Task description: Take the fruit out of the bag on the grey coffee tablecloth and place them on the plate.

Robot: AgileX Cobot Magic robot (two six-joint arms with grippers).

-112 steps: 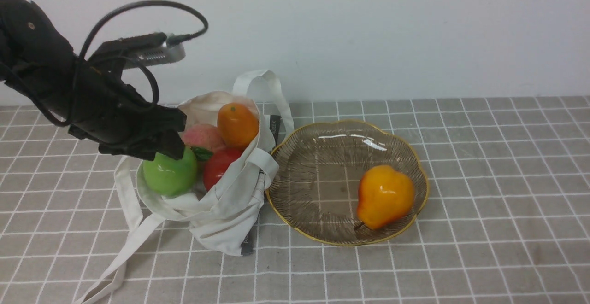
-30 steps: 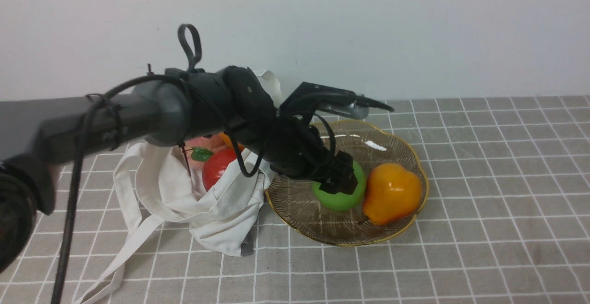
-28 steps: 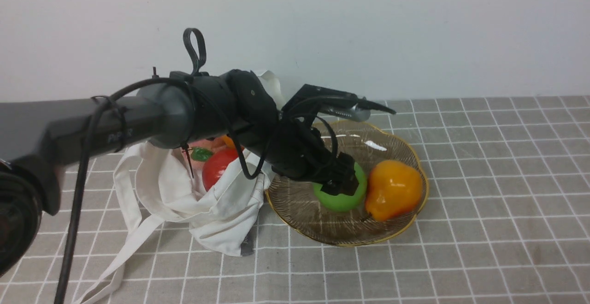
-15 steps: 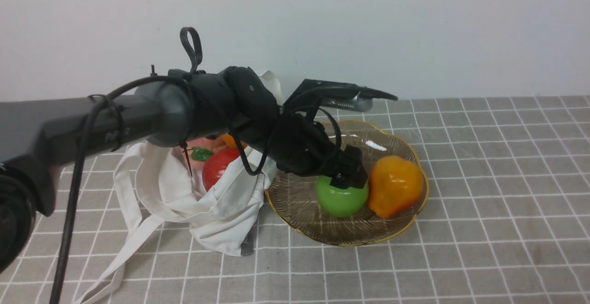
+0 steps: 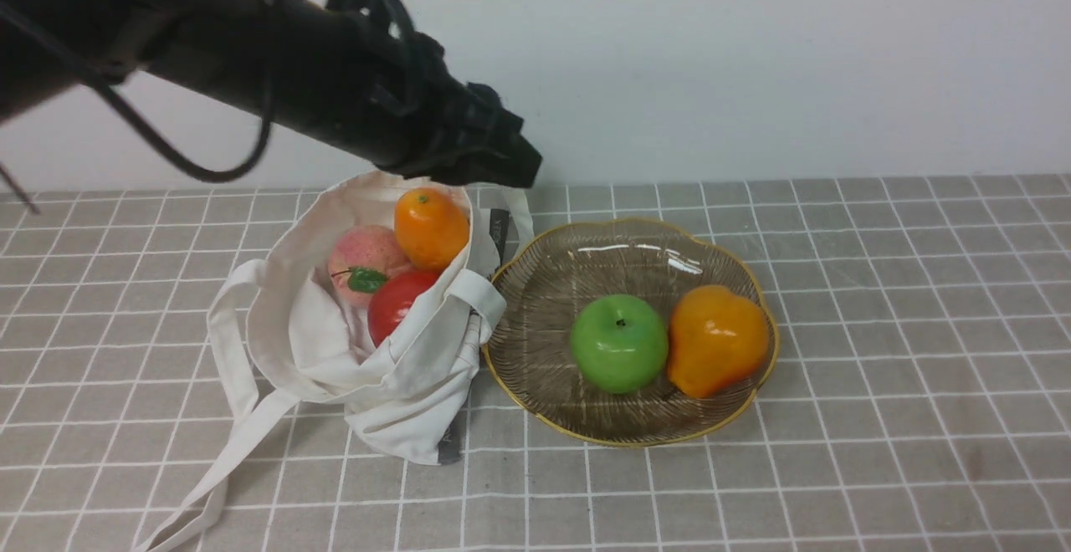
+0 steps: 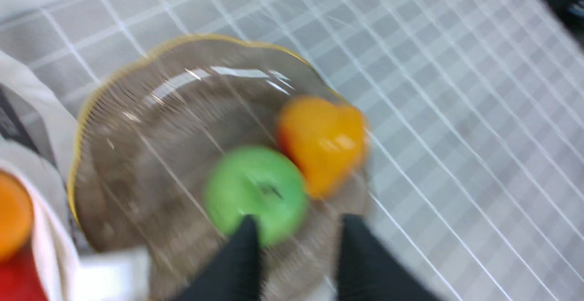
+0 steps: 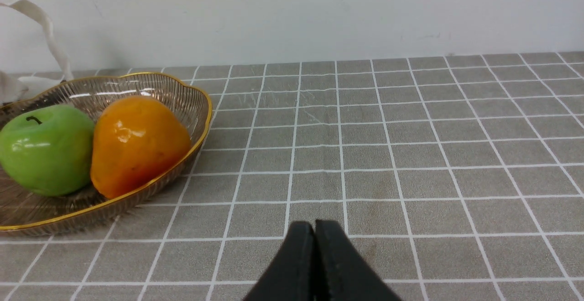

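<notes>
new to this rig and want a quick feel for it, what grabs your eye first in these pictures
The bright green apple and the orange pear-shaped fruit, side by side in the gold-rimmed glass plate on the checked cloth. Just left of it, the off-white bag lies open with a mandarin, a peach and a red fruit showing. The black left arm looms above the bag.

Front view raised, set back from the plate (image 5: pixel 552 284), facing the wall (image 5: pixel 753 50), left wrist view close above the plate, looking down, right wrist view low, off the plate's right, facing the wall, all sharing the plate
</notes>
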